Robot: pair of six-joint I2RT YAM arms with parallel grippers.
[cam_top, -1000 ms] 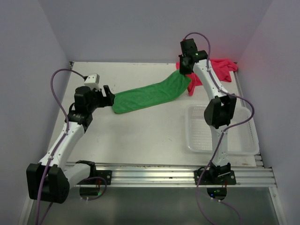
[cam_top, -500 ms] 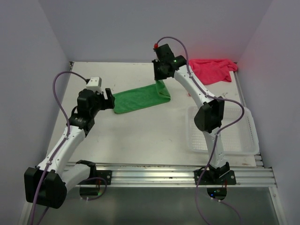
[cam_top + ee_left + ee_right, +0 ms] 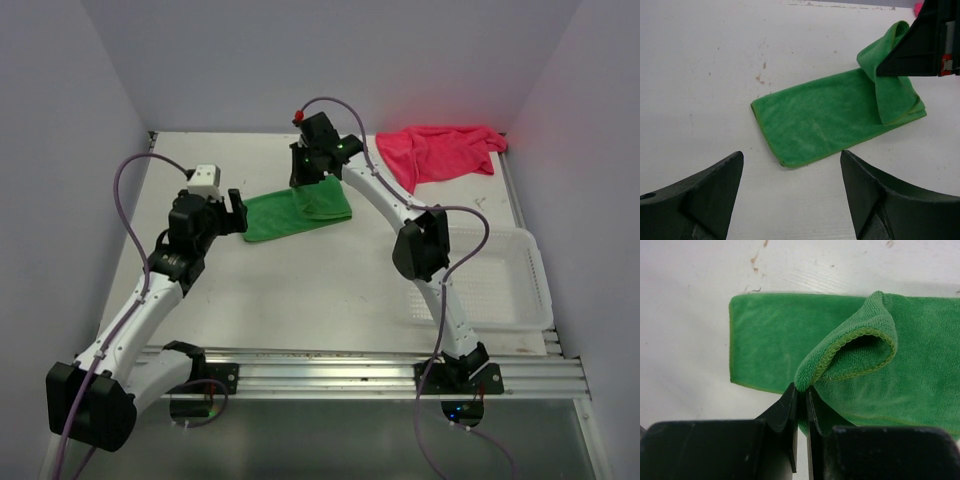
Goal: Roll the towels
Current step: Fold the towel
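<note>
The green towel [image 3: 290, 212] lies mid-table, its right end lifted and folded back over itself. My right gripper [image 3: 303, 180] is shut on that folded end; in the right wrist view the jaws [image 3: 801, 390] pinch the hemmed edge of the green towel [image 3: 775, 335]. My left gripper [image 3: 236, 212] is open and empty just left of the towel's left end; in the left wrist view its fingers [image 3: 715, 185] frame bare table below the green towel [image 3: 830, 120]. The pink-red towel [image 3: 435, 152] lies crumpled at the back right.
A clear plastic mesh basket [image 3: 520, 290] stands at the right front, beside the right arm's base. Purple walls close in the table on the left, back and right. A metal rail runs along the near edge.
My right gripper has carried the green towel's right end leftward from near the pink-red towel, folding it over itself. My left gripper has shifted slightly.
</note>
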